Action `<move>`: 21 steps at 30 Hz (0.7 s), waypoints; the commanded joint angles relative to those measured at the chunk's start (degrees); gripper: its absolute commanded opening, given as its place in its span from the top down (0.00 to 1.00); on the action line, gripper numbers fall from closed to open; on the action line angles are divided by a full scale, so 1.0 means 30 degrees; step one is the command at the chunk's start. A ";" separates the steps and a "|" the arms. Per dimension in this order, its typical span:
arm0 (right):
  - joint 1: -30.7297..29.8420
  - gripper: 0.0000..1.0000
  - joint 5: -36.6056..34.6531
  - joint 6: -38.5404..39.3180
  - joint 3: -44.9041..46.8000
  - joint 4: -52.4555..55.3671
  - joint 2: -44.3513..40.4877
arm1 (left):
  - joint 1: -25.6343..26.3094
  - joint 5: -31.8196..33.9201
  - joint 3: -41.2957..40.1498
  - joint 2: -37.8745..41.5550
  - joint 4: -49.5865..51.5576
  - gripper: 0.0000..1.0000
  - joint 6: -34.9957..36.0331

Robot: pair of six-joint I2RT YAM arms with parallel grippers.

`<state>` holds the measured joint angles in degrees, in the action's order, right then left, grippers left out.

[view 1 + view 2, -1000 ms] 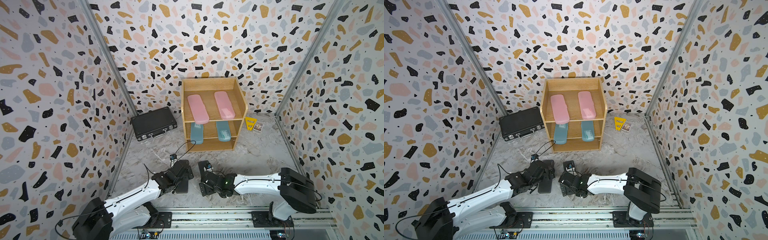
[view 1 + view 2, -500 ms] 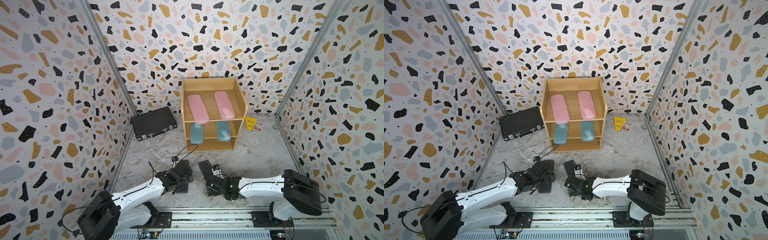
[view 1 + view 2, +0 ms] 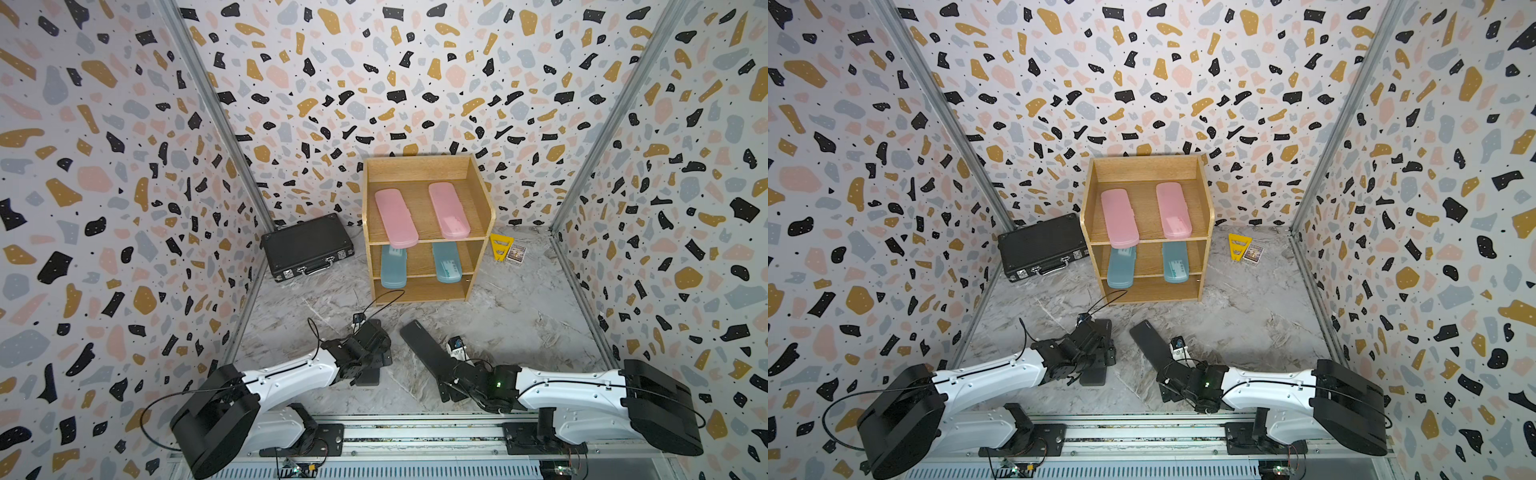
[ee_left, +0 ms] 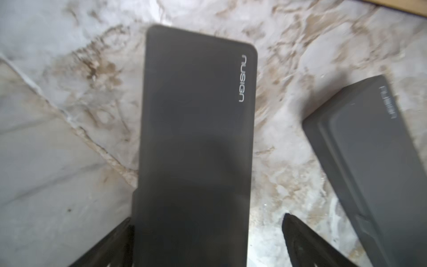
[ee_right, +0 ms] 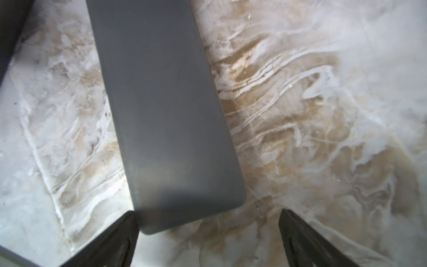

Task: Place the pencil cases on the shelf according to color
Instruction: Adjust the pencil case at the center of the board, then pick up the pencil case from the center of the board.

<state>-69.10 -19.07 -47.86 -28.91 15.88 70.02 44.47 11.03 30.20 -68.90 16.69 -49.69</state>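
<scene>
With the right gripper gaping wide and its black case lying on the floor between the fingers, crowding one, I'm aiming to centre it before squeezing; the left gripper, also open, is straddling the other case.

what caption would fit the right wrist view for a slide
Right gripper open astride one end of a black pencil case lying flat on the marbled tabletop

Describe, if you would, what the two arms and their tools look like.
The left arm and right arm share white forearm shells, boxy black joint housings and thin black cables looping outside. A green light glows at the right wrist. The left tool and right tool have dark, tapering fingers.
</scene>
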 commanded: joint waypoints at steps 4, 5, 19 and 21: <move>0.1288 0.00 0.1522 0.2610 -0.0443 -0.0242 0.0154 | 0.0098 0.1348 0.1096 0.2122 0.2082 0.00 0.0440; 0.1531 0.00 0.1954 0.2954 -0.0470 -0.0532 0.0368 | 0.0100 0.1465 0.1126 0.2343 0.2384 0.00 0.0421; 0.1808 0.04 0.1824 0.3316 -0.0648 -0.1393 0.3384 | 0.0090 0.3477 0.0092 0.5853 0.4026 0.00 0.0040; 0.1793 0.04 0.1627 0.3515 -0.0640 -0.1650 0.3550 | 0.0089 0.3689 -0.0009 0.6119 0.4123 0.00 0.0031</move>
<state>-63.86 -14.98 -37.45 -31.27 10.70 78.48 44.49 19.55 31.18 -51.57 27.64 -49.21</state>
